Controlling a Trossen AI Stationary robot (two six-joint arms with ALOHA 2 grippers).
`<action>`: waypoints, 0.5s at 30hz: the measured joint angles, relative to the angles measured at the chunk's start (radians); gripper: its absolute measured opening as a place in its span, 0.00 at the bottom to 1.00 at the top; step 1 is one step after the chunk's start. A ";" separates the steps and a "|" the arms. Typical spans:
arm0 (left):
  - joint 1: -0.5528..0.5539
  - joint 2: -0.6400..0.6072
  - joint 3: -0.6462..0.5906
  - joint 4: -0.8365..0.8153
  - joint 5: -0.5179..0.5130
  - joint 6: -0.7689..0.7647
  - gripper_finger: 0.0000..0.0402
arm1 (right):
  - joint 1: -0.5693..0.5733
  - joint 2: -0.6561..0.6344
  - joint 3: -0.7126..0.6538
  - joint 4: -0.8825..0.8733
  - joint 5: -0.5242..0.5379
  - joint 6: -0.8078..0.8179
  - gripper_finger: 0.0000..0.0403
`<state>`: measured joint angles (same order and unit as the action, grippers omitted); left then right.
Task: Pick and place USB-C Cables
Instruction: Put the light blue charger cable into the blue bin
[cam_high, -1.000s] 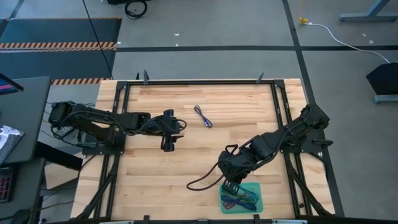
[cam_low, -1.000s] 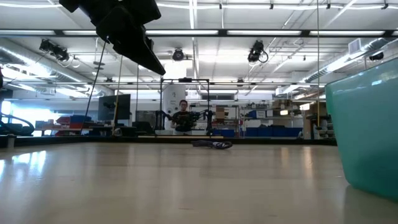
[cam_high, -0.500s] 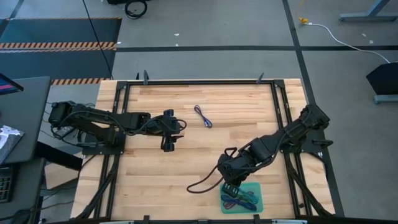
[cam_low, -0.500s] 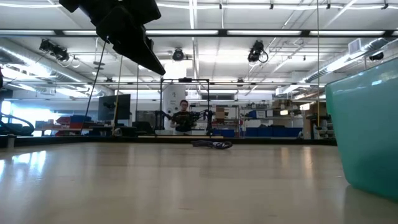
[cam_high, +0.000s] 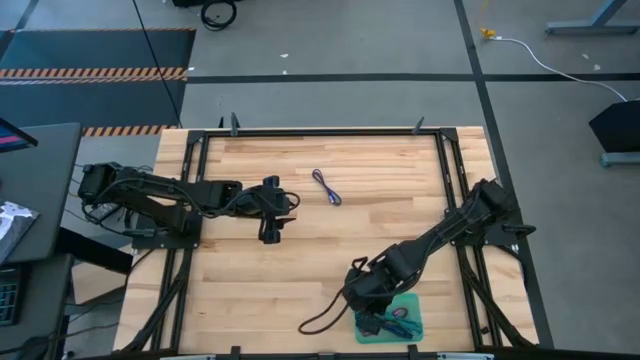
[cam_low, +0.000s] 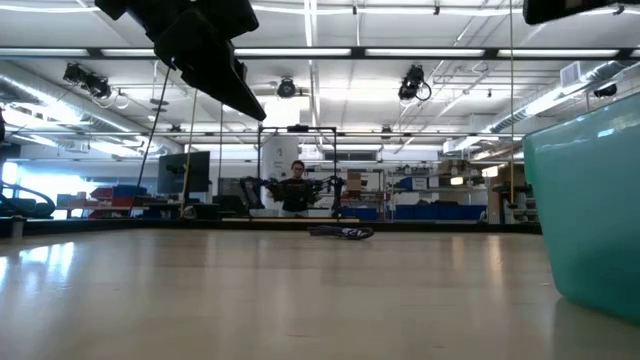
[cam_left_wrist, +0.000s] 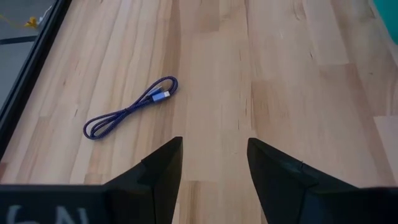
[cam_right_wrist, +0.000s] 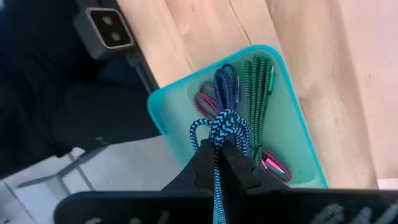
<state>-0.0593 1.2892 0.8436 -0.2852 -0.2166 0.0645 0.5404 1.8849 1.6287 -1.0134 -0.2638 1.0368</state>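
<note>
My right gripper (cam_right_wrist: 219, 144) is shut on the teal braided USB-C cable (cam_right_wrist: 219, 127) and hovers over the teal tray (cam_right_wrist: 292, 118) near the table's near edge (cam_high: 372, 303). In the tray lie a maroon cable (cam_right_wrist: 207, 102), a purple cable (cam_right_wrist: 225, 81) and a green cable (cam_right_wrist: 258, 93). The blue-violet cable (cam_left_wrist: 130, 109) lies flat on the wood toward the far side (cam_high: 326, 187). My left gripper (cam_left_wrist: 212, 146) is open, raised above the table's left half (cam_high: 272, 212), with that cable ahead of it. My right gripper pinches the teal cable's bundled strands (cam_right_wrist: 217, 138) between its two fingers, coming from above and pointing down at the tray. A looped end (cam_right_wrist: 205, 127) sticks out past the fingertips. The cable is lifted clear of the tray.
The tray's wall (cam_low: 590, 210) stands tall at the right of the low view. Black frame rails (cam_high: 455, 190) border the table. The right arm's black cable (cam_high: 325, 315) loops over the wood beside the tray. A person (cam_low: 294, 188) sits far behind the table.
My right gripper has moved toward the table's near edge, over the tray, carrying the teal cable. The right arm now shows at the top right of the low view. The left arm has kept still.
</note>
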 joint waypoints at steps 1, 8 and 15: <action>0.000 0.000 0.000 0.001 0.000 0.000 0.47 | 0.000 0.011 0.000 0.000 -0.001 -0.009 0.02; 0.000 0.000 0.000 0.000 0.000 0.000 0.47 | -0.001 0.072 0.000 0.006 -0.018 -0.045 0.04; 0.000 0.000 0.000 0.000 0.000 -0.001 0.47 | -0.001 0.098 0.000 0.013 0.014 -0.060 0.09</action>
<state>-0.0593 1.2892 0.8436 -0.2852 -0.2165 0.0639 0.5396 1.9827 1.6291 -1.0008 -0.2496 0.9764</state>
